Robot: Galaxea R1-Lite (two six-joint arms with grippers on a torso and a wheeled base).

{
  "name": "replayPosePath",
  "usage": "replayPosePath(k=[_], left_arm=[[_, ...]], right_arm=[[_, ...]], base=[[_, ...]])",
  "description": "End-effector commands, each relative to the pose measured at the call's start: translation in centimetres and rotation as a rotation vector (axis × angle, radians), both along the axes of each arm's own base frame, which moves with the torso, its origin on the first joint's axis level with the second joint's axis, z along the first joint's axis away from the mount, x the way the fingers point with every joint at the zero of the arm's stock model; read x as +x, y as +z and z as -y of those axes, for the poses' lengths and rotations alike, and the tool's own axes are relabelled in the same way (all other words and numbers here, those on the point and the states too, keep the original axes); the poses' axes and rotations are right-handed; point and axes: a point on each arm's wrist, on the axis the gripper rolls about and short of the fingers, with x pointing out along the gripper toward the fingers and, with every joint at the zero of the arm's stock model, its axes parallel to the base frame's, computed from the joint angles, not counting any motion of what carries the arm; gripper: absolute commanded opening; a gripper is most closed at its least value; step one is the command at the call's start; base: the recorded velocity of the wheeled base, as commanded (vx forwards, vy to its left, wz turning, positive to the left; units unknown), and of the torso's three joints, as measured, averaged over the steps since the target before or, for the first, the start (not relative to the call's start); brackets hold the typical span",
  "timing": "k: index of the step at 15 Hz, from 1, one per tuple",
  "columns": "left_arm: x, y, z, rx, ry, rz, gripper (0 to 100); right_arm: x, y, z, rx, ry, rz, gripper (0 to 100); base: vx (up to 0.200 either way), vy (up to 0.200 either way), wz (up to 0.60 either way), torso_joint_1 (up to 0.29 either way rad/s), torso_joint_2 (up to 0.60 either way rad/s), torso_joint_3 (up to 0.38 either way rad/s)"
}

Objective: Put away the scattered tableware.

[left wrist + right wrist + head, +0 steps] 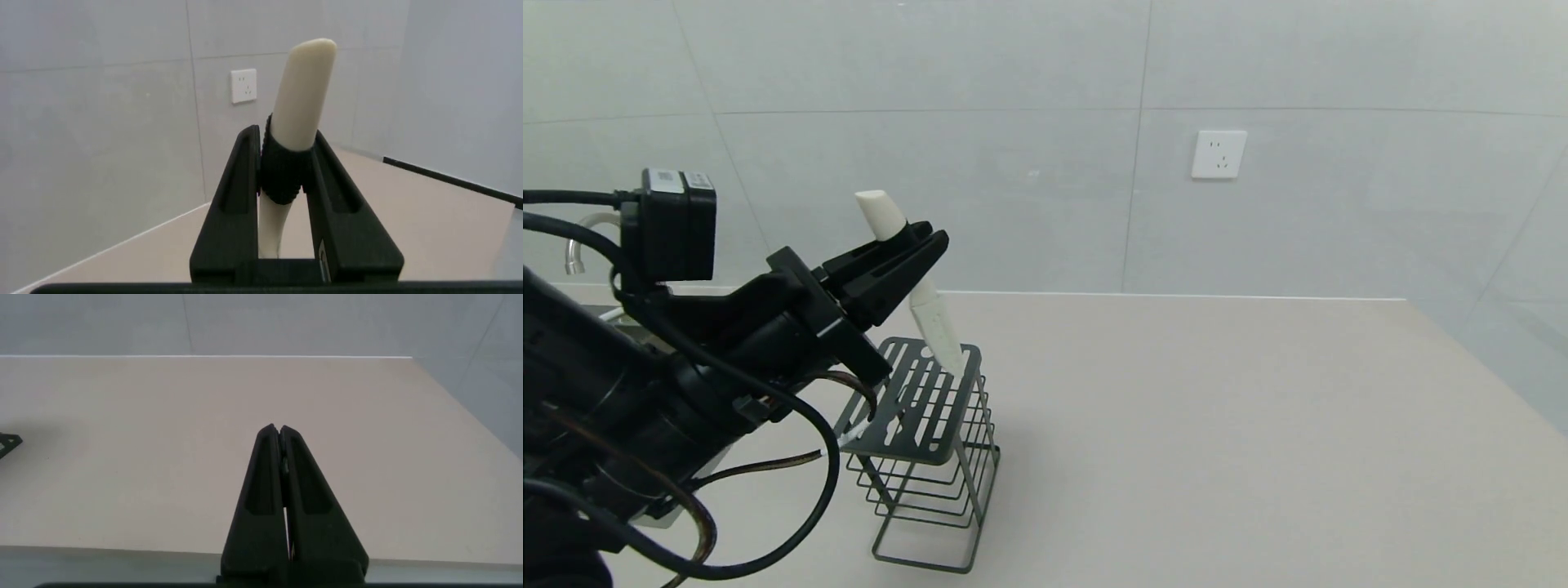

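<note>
A white knife [938, 327] with a pale handle hangs tilted, handle up and tip down, in my left gripper [921, 245], which is shut on its handle. The tip touches or hovers just over the slotted top of a dark wire rack [927, 425] on the beige counter; I cannot tell whether it has entered a slot. From the left wrist view the handle [302, 77] sticks up between the fingers of the left gripper [284, 167]. My right gripper [279, 434] is shut with nothing in it, held above bare counter.
A curved metal faucet [577, 242] stands at the far left behind my left arm. A white wall socket [1218, 153] sits on the tiled wall. The counter [1217, 425] stretches open to the right of the rack. A rack corner [6, 443] shows in the right wrist view.
</note>
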Motion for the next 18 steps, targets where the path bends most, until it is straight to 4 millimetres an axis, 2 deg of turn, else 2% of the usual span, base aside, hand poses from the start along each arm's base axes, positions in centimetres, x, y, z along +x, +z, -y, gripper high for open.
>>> replayPosePath(k=[1,6,9,13,18], left_arm=[[0.2,-0.8,0.3,0.038,0.004,-0.005,0],[0.5,-1.0,0.6,0.052,0.048,0.007,0],[1.4,0.6,1.7,-0.003,0.101,0.051,0],[0.8,0.4,2.8,-0.060,0.169,-0.015,0],[1.4,0.5,1.9,-0.099,0.207,-0.047,0]], right_arm=[[0.0,0.0,0.0,0.003,0.002,-0.004,0],[0.0,0.0,0.0,0.003,0.002,-0.004,0],[0.0,0.0,0.0,0.003,0.000,-0.004,0],[0.0,0.0,0.0,0.003,0.000,-0.004,0],[0.0,0.0,0.0,0.004,0.002,-0.004,0]], base=[[0.000,0.000,0.00,0.000,0.00,0.000],[0.000,0.000,0.00,0.000,0.00,0.000],[0.000,0.000,0.00,0.000,0.00,0.000],[0.000,0.000,0.00,0.000,0.00,0.000],[0.000,0.000,0.00,0.000,0.00,0.000]])
